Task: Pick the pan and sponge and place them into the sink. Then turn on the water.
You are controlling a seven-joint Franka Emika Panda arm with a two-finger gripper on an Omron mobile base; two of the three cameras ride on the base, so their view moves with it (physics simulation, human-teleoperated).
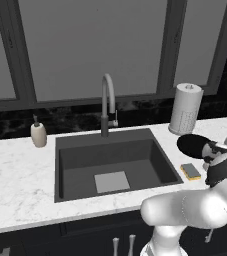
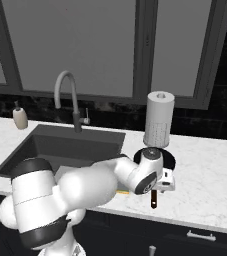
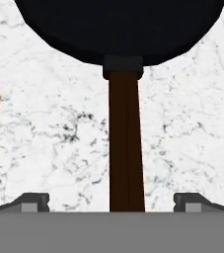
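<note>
The black pan (image 3: 118, 29) rests on the white marble counter right of the sink (image 1: 65, 150), its reddish-brown handle (image 3: 126, 148) pointing toward the counter's front edge. My gripper (image 3: 112, 202) hangs open just above that handle, one fingertip on each side of it, holding nothing. From the right base view, the hand covers part of the pan (image 2: 171, 159), and the gripper (image 2: 157, 192) sits over the handle (image 2: 154, 200). The yellow sponge (image 1: 190, 171) lies flat between pan and sink. The grey gooseneck faucet (image 1: 107, 100) stands behind the basin, and no water runs from it.
A paper towel roll (image 1: 185, 107) stands upright just behind the pan. A cream soap dispenser (image 1: 38, 134) sits at the sink's back left. Dark windows and a black backsplash close off the rear. My own arm (image 1: 185, 210) bulks over the counter's front edge.
</note>
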